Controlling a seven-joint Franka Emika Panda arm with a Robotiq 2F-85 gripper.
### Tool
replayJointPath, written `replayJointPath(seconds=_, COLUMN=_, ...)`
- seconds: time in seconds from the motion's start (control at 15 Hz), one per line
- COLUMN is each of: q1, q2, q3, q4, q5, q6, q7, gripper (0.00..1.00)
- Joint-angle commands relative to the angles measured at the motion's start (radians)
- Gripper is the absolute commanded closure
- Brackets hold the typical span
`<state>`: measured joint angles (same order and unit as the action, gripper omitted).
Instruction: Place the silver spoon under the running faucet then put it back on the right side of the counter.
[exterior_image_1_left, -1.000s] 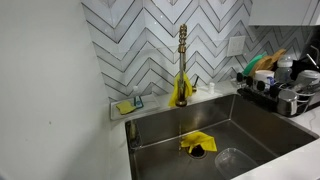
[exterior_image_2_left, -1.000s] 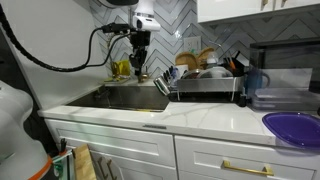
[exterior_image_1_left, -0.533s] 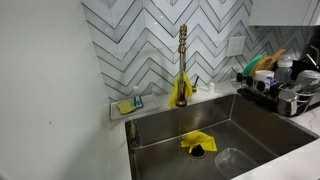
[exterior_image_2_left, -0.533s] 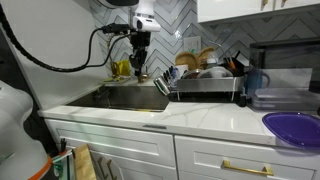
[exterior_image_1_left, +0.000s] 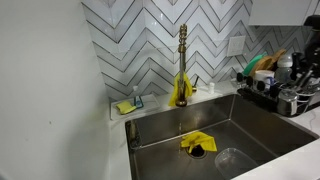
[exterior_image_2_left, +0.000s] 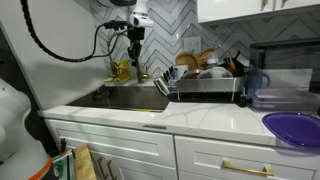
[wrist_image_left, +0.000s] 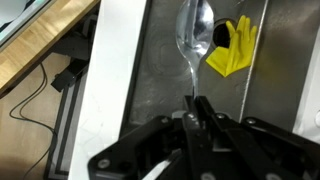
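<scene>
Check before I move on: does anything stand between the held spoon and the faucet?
Nothing visible blocks the faucet. The gripper holds the spoon above the sink basin; the yellow glove lies lower, on its floor.

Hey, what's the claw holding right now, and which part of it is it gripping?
The claw holds the spoon by the end of its handle. The spoon's bowl sticks out over the sink, beside the yellow glove.
</scene>
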<state>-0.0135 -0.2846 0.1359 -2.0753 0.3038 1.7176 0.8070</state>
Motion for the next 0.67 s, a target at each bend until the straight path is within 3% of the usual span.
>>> replayJointPath(seconds=0.0, q1=0.071, q2=0.17, q3=0.062, q4=0.177, q5=0.038, q6=-0.06, q7=0.123, gripper=0.98)
replayJointPath(seconds=0.13, q1=0.108, q2=0.235, q3=0.083, q4=0.226, q5=0.03, q6=-0.061, q7=0.16, gripper=0.98)
replayJointPath(seconds=0.2, q1=0.104, q2=0.154, q3=0.062, q4=0.149, q5=0.025, q6=-0.018, q7=0.127, gripper=0.98)
replayJointPath(seconds=0.27, q1=0.118, q2=0.182, q3=0.065, q4=0.167, q5=0.024, q6=-0.017, q7=0.136, gripper=0.92)
replayJointPath(seconds=0.6, q1=0.116, q2=0.176, q3=0.052, q4=0.167, q5=0.024, q6=-0.015, q7=0.134, gripper=0.92)
